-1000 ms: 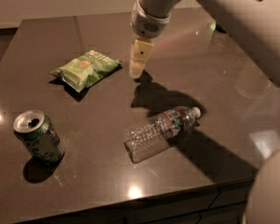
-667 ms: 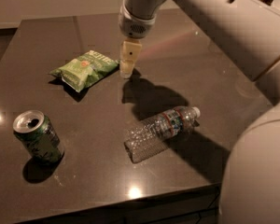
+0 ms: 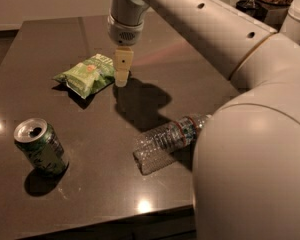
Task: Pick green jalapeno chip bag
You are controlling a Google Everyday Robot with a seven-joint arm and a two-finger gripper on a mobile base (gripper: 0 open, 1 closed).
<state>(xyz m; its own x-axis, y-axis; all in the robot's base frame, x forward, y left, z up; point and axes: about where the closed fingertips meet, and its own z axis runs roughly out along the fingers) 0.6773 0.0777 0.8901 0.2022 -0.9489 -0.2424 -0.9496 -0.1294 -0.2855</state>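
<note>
1. Gripper (image 3: 121, 76) hangs pointing straight down over the dark table (image 3: 50, 39), its tip low and just beside the right edge of the green jalapeno chip bag (image 3: 86, 75). From this side-on angle I cannot tell whether it is spread or closed.
2. The bag lies flat on the table's far-left part, immediately left of the gripper.
3. The pale arm (image 3: 190, 19) sweeps in from the right foreground to the wrist above.
4. A clear water bottle (image 3: 165, 141) lies on its side nearer the front.
5. A green soda can (image 3: 40, 146) stands upright front-left, well apart from the bag.
</note>
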